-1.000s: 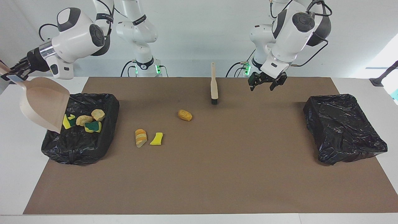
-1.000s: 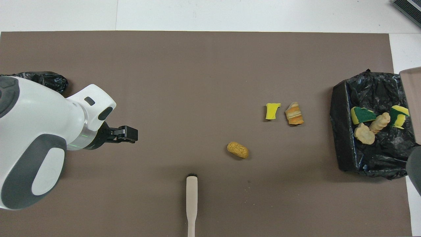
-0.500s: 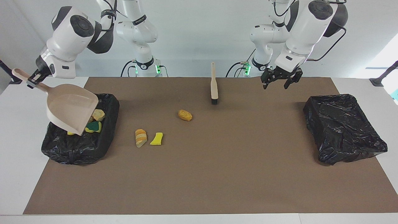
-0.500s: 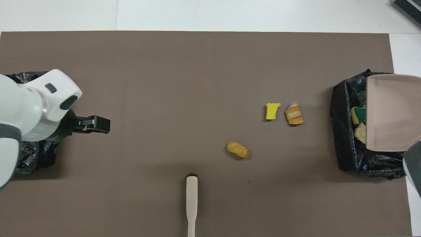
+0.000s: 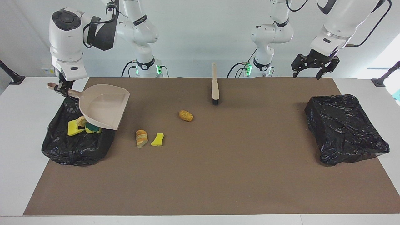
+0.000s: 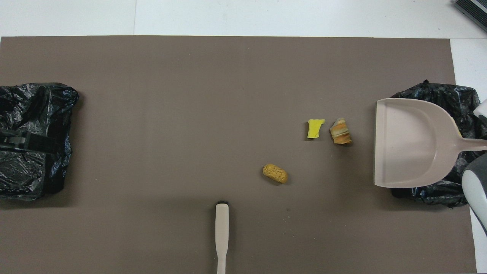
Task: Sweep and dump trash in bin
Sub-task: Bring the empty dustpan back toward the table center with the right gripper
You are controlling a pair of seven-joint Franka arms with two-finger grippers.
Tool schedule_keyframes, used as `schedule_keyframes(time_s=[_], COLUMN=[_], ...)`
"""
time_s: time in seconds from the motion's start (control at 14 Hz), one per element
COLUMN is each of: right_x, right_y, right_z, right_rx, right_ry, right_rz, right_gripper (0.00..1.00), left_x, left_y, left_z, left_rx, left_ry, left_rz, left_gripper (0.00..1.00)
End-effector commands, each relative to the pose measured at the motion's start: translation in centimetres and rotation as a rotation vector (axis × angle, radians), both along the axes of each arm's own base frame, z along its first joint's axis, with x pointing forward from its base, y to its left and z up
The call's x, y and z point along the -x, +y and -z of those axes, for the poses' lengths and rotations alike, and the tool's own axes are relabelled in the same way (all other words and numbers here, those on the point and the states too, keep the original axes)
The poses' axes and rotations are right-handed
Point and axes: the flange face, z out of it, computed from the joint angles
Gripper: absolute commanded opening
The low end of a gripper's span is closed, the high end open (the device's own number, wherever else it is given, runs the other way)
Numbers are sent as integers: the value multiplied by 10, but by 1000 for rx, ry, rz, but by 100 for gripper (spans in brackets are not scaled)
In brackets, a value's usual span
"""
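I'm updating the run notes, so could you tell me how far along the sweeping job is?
Done: some scraps lie in the bin. In hand: the right gripper holds the empty dustpan over it. Left: three scraps on the mat; the brush lies untouched, the left gripper waits open.

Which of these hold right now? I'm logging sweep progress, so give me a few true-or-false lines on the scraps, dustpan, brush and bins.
1. Three scraps lie loose on the brown mat: a yellow sponge bit, an orange striped chunk and an orange-brown bread-like lump. True.
2. The beige plastic dustpan lies flat on the mat. False: the right gripper holds it by its handle over the black-lined bin with scraps.
3. The left gripper holds the beige brush with black bristles. False: its fingers are open and empty; the brush lies on the mat.
4. The other black-lined bin shows no scraps. True.
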Motion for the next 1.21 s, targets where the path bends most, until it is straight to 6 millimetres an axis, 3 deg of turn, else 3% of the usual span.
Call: schedule_keyframes(time_s=[0.0,0.21,0.43,0.57,0.79,0.93,1.14], right_x=[5,0,-2,-1,3,3,-4], right_y=[10,36,63,72,105,123,169], right_z=[4,13,14,17,17,17,36], right_rx=[-88,-88,-145,-197,-199,-213,-239], right_ry=[-17,-61,-101,-132,-183,-204,-181], right_rz=[100,218,350,570,915,1030,1174], right_gripper=[0,0,0,0,0,0,0], left_x=[-14,-26,-22,-17,-16,-16,-16], left_y=[8,9,-2,-4,-3,-5,-5], left_z=[-13,-14,-18,-25,-26,-26,-26], left_rx=[-36,-20,-17,-17,-15,-15,-15], left_ry=[35,57,53,40,31,25,25], left_rz=[21,18,38,45,44,48,48], left_gripper=[100,100,100,100,100,100,100])
